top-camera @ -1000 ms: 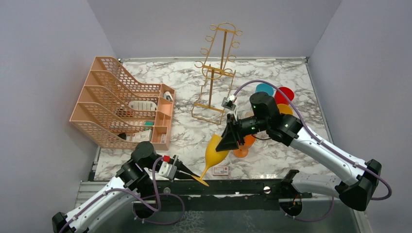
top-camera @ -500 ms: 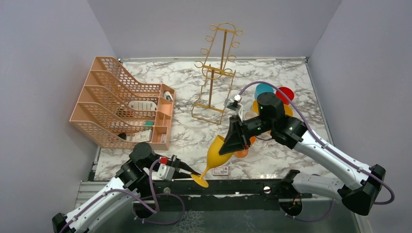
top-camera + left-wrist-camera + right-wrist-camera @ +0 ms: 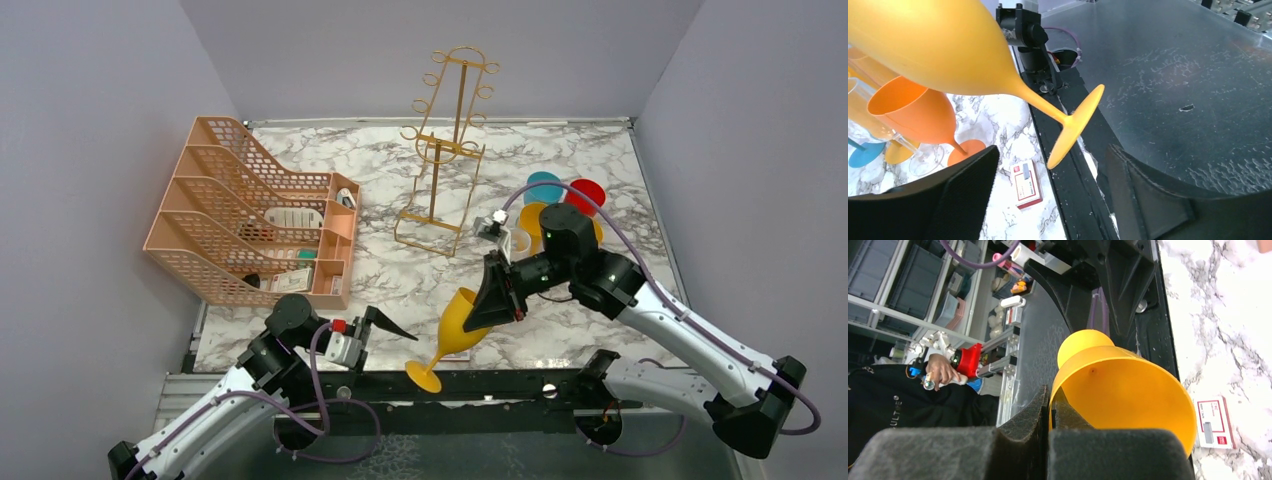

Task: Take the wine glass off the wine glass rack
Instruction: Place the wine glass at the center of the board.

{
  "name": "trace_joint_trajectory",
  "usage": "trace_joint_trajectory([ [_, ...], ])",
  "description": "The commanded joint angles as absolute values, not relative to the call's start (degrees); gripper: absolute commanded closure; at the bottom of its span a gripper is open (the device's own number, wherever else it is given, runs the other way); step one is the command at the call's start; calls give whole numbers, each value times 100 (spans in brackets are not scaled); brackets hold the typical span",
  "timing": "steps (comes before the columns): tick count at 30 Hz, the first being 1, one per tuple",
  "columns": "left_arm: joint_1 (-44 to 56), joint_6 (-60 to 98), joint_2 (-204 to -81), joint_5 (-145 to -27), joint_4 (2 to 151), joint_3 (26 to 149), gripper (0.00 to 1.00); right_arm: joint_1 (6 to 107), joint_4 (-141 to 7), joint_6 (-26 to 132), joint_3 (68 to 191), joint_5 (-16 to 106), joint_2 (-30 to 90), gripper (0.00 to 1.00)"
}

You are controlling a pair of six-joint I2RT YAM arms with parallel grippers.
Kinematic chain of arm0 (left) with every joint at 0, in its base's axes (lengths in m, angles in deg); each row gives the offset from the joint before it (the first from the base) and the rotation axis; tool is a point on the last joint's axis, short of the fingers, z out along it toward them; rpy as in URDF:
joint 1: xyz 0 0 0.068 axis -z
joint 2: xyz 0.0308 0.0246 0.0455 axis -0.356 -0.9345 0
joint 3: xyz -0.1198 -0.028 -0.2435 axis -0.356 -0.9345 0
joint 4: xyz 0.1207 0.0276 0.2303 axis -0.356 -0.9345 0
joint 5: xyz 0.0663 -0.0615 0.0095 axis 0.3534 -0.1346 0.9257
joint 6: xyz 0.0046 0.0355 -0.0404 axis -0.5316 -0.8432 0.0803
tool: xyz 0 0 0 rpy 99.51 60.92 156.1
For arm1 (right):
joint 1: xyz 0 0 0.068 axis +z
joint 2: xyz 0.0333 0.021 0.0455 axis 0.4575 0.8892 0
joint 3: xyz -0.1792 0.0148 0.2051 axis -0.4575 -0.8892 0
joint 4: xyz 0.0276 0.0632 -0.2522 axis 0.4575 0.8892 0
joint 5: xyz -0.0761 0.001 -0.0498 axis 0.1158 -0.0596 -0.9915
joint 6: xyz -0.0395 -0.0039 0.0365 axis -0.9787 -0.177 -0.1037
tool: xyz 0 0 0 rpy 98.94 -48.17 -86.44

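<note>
Currently the right end effector (image 3: pixel 497 298) is clamped on the yellow wine glass (image 3: pixel 455 325), pinching the bowl's rim. The right wrist view shows it best: the fingers (image 3: pixel 1023 422) are pressed together on the rim of the glass (image 3: pixel 1120 390), one on each side of the wall.

The glass is off the wine glass rack (image 3: pixel 461 100) and well apart from it, out at the near edge of the surface (image 3: pixel 380 275). It hangs tilted, bowl up toward the right end effector, stem slanting down and left. Its foot is over the black rail (image 3: pixel 520 385) in front of the arm bases. I can't tell if the foot touches the rail; from the left wrist it looks lifted.

The left end effector (image 3: pixel 375 340) is spread wide and holds nothing. In its wrist view the fingers (image 3: pixel 968 185) stand well apart, with the foot of the glass (image 3: pixel 948 50) ahead of them and touching neither.

The rack stands upright at the back of the surface, hooks bare. A peach mesh tray organiser (image 3: pixel 250 215) sits to the left. An orange glass (image 3: pixel 913 107) stands near the held one, teal (image 3: pixel 545 185) and red (image 3: pixel 587 190) glasses behind the right arm. A small red-and-white card (image 3: pixel 1027 182) lies on the marble just beside the rail.
</note>
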State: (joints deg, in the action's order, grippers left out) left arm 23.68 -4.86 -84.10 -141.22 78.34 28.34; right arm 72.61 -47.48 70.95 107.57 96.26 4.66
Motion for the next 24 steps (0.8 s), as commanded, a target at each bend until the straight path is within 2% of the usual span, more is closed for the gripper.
trace_joint_trajectory([
  [1, 2357, -415, -8215, -13725, 7845, 2741, 15, 7270, -4155, 6926, 10540, 9346, 220, 99],
  [6, 2357, -419, -8047, -13015, 7633, 2759, 8, 7280, -3712, 7024, 10265, 9012, -209, 99],
  [13, 2359, -338, -8108, -12915, 7628, 2776, 4, 7288, -2906, 7291, 9951, 8569, -854, 99],
  [24, 2361, -307, -8174, -12916, 7666, 2774, 1, 7288, -849, 7496, 10421, 6356, -1091, 99],
])
